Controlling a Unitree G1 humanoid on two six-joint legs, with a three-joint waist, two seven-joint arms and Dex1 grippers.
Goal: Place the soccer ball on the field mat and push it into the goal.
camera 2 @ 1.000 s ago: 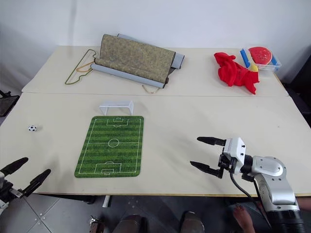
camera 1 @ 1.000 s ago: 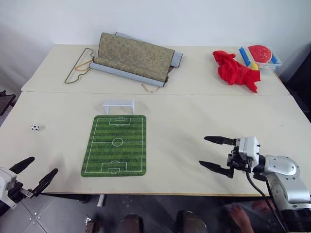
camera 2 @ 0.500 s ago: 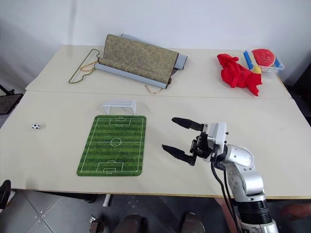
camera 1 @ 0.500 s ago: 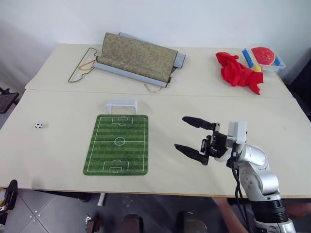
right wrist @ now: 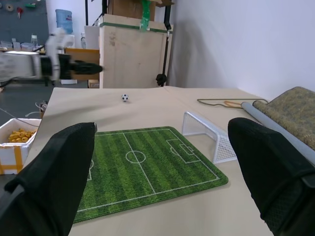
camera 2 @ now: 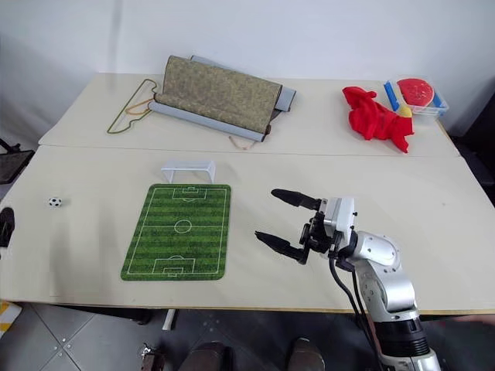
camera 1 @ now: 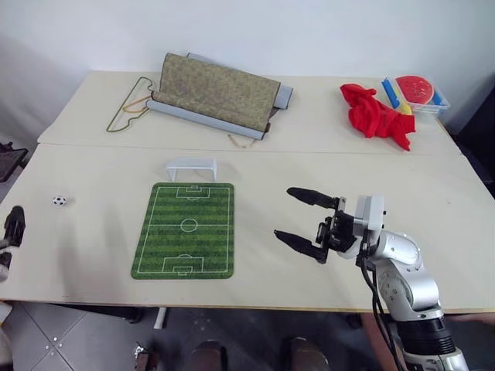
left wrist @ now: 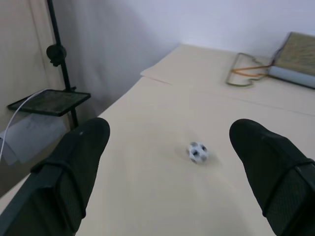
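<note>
— Since a second ago, what moved?
— Right gripper slid from lower right toward centre, beside the green striped field mat; left gripper sits at the left edge. Both spread wide, empty.
— And the tiny black-and-white soccer ball?
— Middle left, on bare table. White plastic goal touches the mat's top.

A workshop or lab: stacked cardboard boxes, a water jug, and bare white walls.
</note>
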